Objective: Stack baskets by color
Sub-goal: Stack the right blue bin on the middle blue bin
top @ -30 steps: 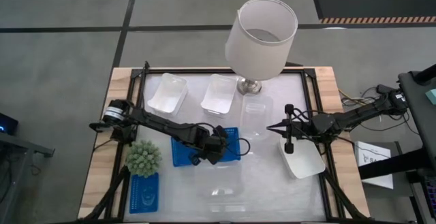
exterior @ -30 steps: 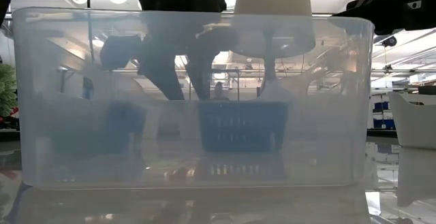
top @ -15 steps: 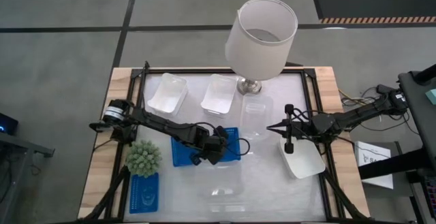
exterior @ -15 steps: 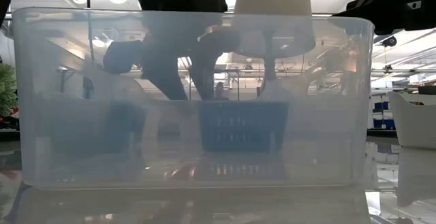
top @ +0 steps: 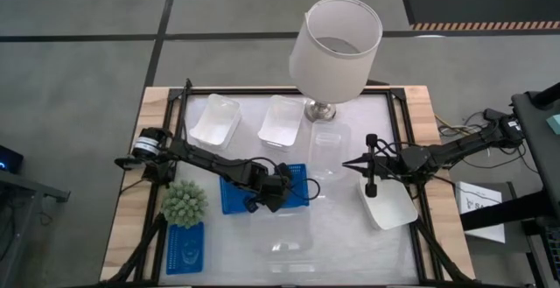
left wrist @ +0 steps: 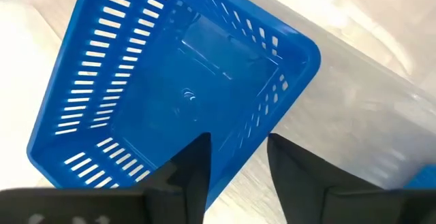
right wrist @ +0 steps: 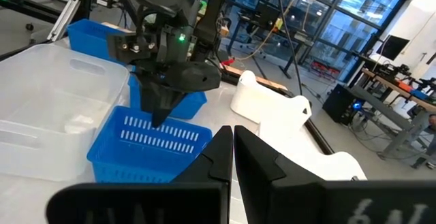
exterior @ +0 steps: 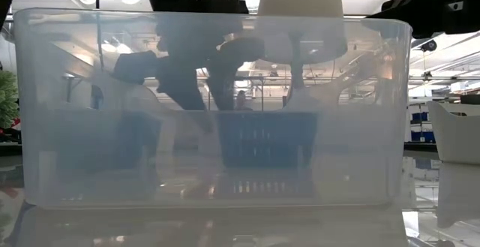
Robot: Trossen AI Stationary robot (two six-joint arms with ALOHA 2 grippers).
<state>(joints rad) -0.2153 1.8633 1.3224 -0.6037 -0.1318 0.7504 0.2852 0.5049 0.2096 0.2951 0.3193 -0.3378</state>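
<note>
The left gripper [left wrist: 237, 176] straddles the left rim of the blue basket [left wrist: 170, 94], fingers parted; the right gripper [top: 370, 176] hovers closed, empty.

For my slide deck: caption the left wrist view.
Left gripper with fingers straddling the rim of a blue basket on the table.

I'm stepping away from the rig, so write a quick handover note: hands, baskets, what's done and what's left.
Left hand: fingers astride the left wall of the right-hand middle blue basket; grip unclear.
Right hand: shut, empty, over the right white basket.
Other baskets: two white at the back, clear ones mid-table and at the front, a second blue one mid-table, a third front left.
Done: no stack yet.
Left: stack each colour.
</note>
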